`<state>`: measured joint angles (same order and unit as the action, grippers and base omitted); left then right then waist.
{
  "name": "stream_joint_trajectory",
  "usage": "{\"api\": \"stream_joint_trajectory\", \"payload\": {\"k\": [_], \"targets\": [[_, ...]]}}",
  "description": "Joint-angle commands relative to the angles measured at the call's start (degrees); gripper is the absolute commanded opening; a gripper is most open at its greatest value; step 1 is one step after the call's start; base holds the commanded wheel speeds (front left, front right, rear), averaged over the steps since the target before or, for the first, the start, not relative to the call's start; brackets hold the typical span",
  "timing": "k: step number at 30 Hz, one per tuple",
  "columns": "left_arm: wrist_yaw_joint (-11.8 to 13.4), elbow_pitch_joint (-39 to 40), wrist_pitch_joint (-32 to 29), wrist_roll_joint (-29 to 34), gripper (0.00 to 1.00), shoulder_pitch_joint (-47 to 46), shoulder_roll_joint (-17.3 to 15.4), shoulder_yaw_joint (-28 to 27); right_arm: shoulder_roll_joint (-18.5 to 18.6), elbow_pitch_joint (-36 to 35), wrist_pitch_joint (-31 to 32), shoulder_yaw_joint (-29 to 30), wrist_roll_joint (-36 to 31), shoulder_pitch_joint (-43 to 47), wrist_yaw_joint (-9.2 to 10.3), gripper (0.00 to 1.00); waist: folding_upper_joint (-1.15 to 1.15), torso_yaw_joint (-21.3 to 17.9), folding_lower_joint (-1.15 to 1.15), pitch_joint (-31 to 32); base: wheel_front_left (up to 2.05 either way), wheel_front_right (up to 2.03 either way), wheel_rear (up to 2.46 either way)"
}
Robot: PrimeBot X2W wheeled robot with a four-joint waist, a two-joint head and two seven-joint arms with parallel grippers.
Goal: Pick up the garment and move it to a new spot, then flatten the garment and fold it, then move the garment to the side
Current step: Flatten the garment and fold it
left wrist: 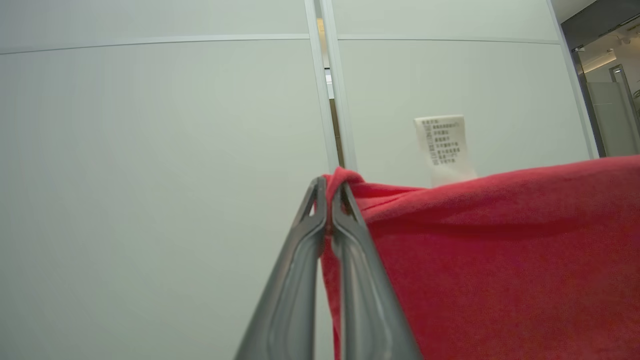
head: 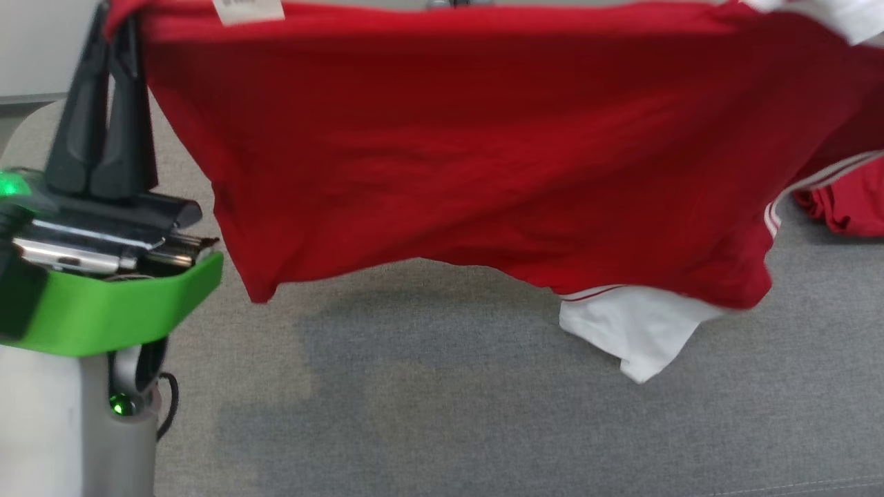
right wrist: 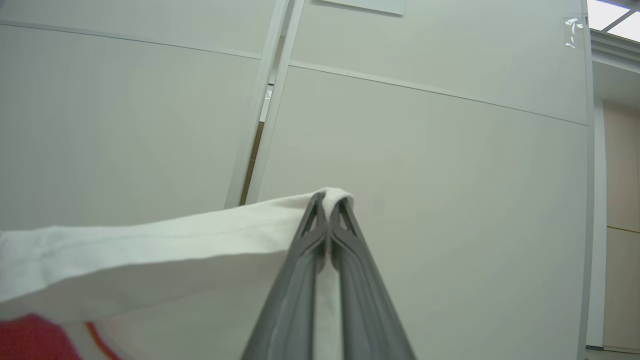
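the pick-up looks done: the garment [head: 483,152], a red shirt with white sleeves and thin striped trim, hangs lifted and spread between the two arms, above the grey cloth-covered surface [head: 442,414]. the left gripper [head: 114,27] stands at the far left, its jaws pinched shut on a red corner of the top edge; the left wrist view shows that corner bunched between the closed tips [left wrist: 327,192], with a white care label [left wrist: 445,150] standing up from the edge just beside them. in the right wrist view the right gripper [right wrist: 330,202] has its jaws closed on a fold of white fabric [right wrist: 150,250], which seems to be the other end of the same edge.

the lower hem arches up in the middle, and one white sleeve [head: 635,331] dangles lowest, near the surface or just touching it; i cannot tell which. a bunch of red cloth with white stripes [head: 846,203] lies at the right, and whether it belongs to this shirt i cannot tell.

by my reckoning the carry to a new spot is under way. laying it down, flattening, folding and moving it aside are all left to do.
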<state>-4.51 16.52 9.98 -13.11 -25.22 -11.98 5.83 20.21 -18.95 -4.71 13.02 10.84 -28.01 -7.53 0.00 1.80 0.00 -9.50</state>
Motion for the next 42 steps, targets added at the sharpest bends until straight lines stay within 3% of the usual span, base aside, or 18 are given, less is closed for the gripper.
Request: {"api": "stream_joint_trajectory", "payload": {"k": [1, 5, 10, 14, 18, 23, 31, 35, 42], "targets": [[0.3, 1.8, -1.1, 0.4, 0.00, -2.6, -0.9, -0.5, 1.6, -1.3, 1.0, 1.2, 0.5, -2.4, 0.09, 0.00, 0.00, 0.2, 0.00, 0.7, 0.00, 0.00, 0.00], [0.9, 5.9, -4.4, 0.0, 0.00, -8.6, -2.2, -2.2, 5.4, -3.1, 4.2, 3.0, 2.3, -8.5, 0.09, 0.00, 0.00, 0.5, 0.00, 1.0, 0.00, 0.00, 0.00], [0.7, 5.3, -7.4, -1.9, 0.00, -13.4, -2.5, -2.8, 8.7, 0.5, 7.3, 2.5, 4.8, -13.6, 0.09, 0.00, 0.00, 0.6, 0.00, 0.6, 0.00, 0.00, 0.00], [-0.2, -1.1, -8.4, -4.4, 0.00, -17.1, -1.7, -1.7, 10.5, 6.3, 8.1, -0.3, 6.6, -17.0, 0.10, 0.00, 0.00, 0.8, 0.00, -1.1, 0.00, 0.00, 0.00], [-1.2, -13.0, -7.9, -6.4, 0.00, -21.9, -0.3, 0.8, 10.8, 13.7, 6.9, -4.1, 8.0, -21.0, 0.10, 0.00, 0.00, 1.3, 0.00, -3.1, 0.00, 0.00, 0.00], [-2.0, -31.2, -3.4, -6.9, 0.00, -31.4, 1.6, 2.6, 8.1, 24.3, 3.7, -9.1, 8.3, -29.5, 0.10, 0.00, 0.00, 1.1, 0.00, -4.8, 0.00, 0.00, 0.00], [-2.4, -55.8, 4.1, -9.2, 0.00, -45.8, 2.9, 0.5, 2.5, 43.6, -3.9, -18.4, 7.5, -44.2, 0.09, 0.00, 0.00, -0.8, 0.00, -5.6, 0.00, 0.00, 0.00], [-2.6, -66.3, 4.7, -8.6, 0.00, -46.7, 2.3, 1.3, -0.6, 53.9, -5.3, -23.1, 8.2, -46.1, 0.09, 0.00, 0.00, -1.6, 0.00, -6.3, 0.00, 0.00, 0.00], [-2.1, -82.9, 5.1, -9.6, 0.00, -39.3, 3.5, 1.1, -6.5, 69.6, -7.0, -30.9, 11.5, -39.3, 0.09, 0.00, 0.00, -2.7, 0.00, -8.1, 0.00, 0.00, 0.00]]}}
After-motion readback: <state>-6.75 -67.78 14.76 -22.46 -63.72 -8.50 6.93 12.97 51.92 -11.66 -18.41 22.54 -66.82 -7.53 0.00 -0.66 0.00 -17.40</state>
